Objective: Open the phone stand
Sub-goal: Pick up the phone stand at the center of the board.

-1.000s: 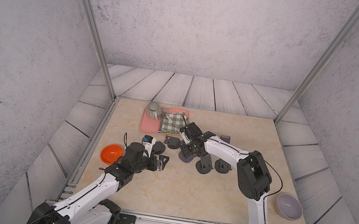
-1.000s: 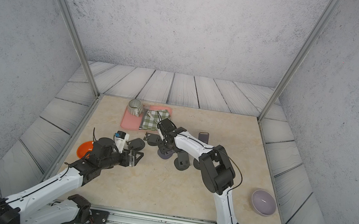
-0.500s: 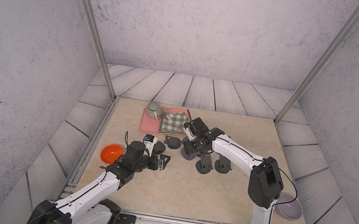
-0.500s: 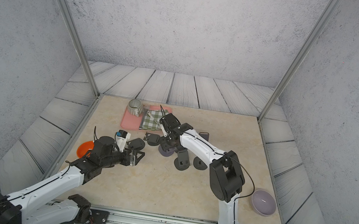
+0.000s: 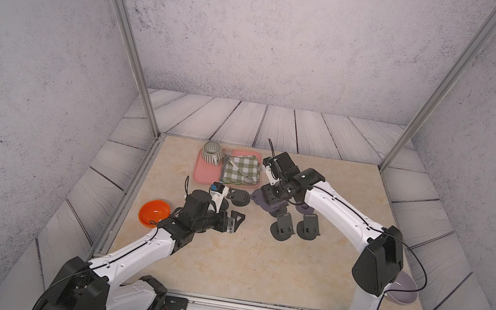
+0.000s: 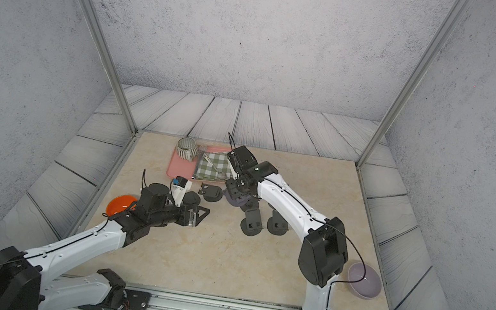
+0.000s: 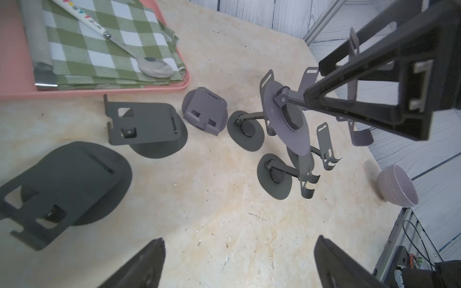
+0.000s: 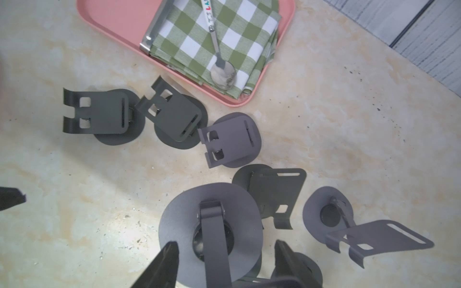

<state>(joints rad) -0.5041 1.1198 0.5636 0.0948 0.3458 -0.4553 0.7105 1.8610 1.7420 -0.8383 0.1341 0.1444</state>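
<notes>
I hold a grey phone stand (image 8: 212, 224) in my right gripper (image 8: 225, 243), which is shut on it. The stand's round base hangs on its hinged arm, off the table. In the left wrist view the same stand (image 7: 289, 124) sticks out from the right gripper's fingers (image 7: 361, 99). In both top views the right gripper (image 5: 276, 194) (image 6: 236, 189) is just right of the pink tray. My left gripper (image 7: 240, 239) (image 5: 234, 222) is open and empty, well above the tabletop, just in front of the left-hand stands.
Several other dark stands lie on the table, some folded (image 8: 104, 114) (image 8: 232, 139), some raised (image 5: 284, 227) (image 5: 309, 228). The pink tray (image 5: 203, 172) holds a checked cloth, a spoon and a striped cup (image 5: 211, 152). There is an orange bowl (image 5: 154, 211) at left and a lilac bowl (image 5: 404, 290) at front right.
The right arm's elbow has swung out to the right, and its gripper has shifted slightly right with the stand in it. The left arm has hardly moved.
</notes>
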